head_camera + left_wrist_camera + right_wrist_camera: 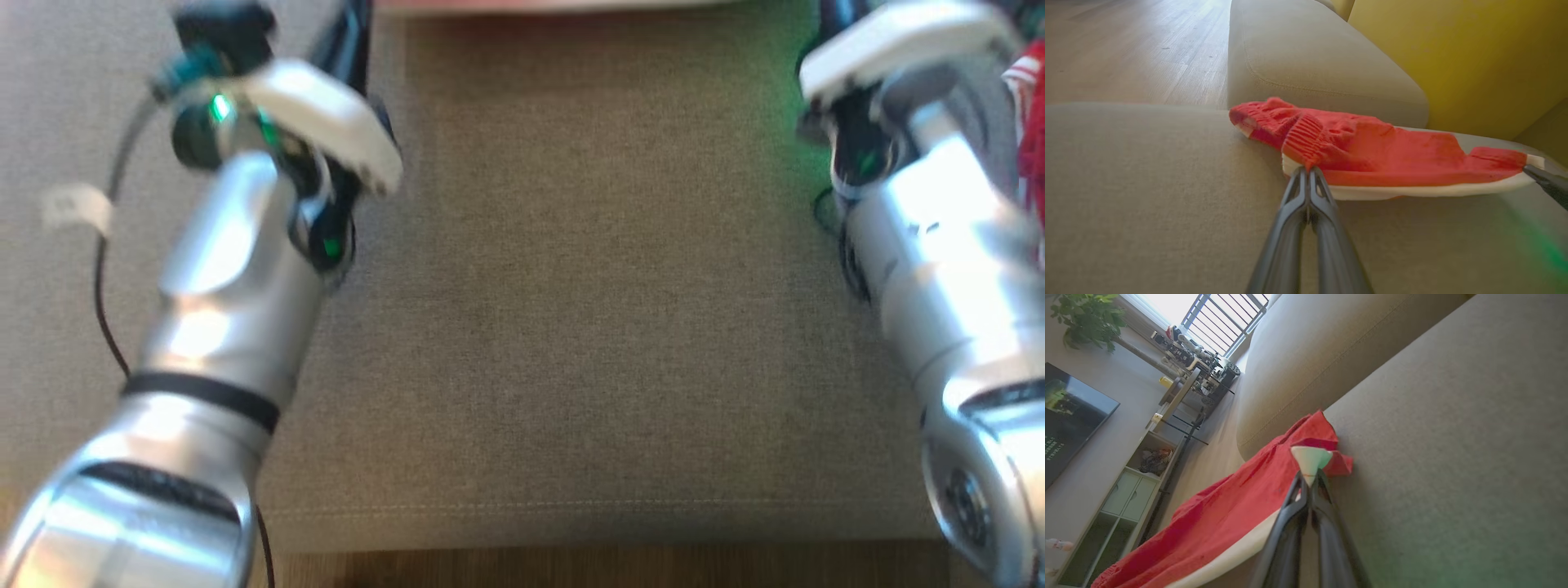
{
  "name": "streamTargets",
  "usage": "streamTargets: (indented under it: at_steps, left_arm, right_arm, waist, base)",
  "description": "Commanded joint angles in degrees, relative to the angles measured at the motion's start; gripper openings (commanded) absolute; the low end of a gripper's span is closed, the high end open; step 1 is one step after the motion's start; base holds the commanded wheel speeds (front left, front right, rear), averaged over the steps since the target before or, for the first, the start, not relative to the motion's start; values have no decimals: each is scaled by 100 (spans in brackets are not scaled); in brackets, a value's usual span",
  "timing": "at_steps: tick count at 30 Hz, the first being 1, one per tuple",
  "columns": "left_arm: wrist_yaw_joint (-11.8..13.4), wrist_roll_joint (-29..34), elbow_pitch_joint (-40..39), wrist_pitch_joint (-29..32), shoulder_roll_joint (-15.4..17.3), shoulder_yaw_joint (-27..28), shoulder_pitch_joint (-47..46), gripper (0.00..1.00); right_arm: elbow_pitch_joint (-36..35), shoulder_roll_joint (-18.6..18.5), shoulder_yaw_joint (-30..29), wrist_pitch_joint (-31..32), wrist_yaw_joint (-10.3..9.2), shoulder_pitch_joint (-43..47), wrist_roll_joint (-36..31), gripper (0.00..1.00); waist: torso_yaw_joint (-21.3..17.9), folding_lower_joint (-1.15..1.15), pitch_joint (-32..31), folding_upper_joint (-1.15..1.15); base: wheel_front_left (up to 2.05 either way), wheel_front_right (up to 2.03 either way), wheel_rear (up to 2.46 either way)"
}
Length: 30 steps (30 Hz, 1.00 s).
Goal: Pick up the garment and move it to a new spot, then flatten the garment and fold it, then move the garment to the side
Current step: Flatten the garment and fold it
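The wide taupe fabric sofa seat point(588, 310) is seen bare across its middle. The red knitted garment with a white hem point(1380, 151) is held stretched low over the seat's far part. Its ribbed edge is pinched by the clenched left gripper point(1308, 173), and a white hem corner by the clenched right gripper point(1310, 477). The pick-up is judged done. Flattening, folding and the move aside are judged left.

The garment point(1372, 155) is held above the sofa cushion point(1147, 196), another cushion point(1310, 53) behind it.
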Motion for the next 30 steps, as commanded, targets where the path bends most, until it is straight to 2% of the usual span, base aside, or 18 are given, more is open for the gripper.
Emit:
streamTargets:
  at_steps: [1, 11, 20, 30]
  left_arm:
    - [-10, 70, -223, -71, 212, 84, -24, 0]
    - [124, 753, -849, -74, 270, -308, 1317, 0]
    - [230, 907, -1118, -75, 271, -419, 2175, 0]
    - [313, 868, -1412, -66, 345, -555, 3306, 0]
  right_arm:
    - [-138, 26, 86, 15, -1, 53, 5, 0]
    - [-78, -345, 389, 389, -1, 774, -12, 0]
    - [-122, -667, 851, 819, -1, 1430, -215, 0]
    - [-396, -1126, 1360, 1646, -1, 2383, -328, 0]
  waist:
    - [45, 0, -143, 0]
    - [133, 0, -813, 0]
    - [98, 0, -1465, 0]
    - [41, 0, -2280, 0]
  base:
    - [0, 0, 0]
    - [0, 0, 0]
    - [0, 0, 0]
    - [0, 0, 0]
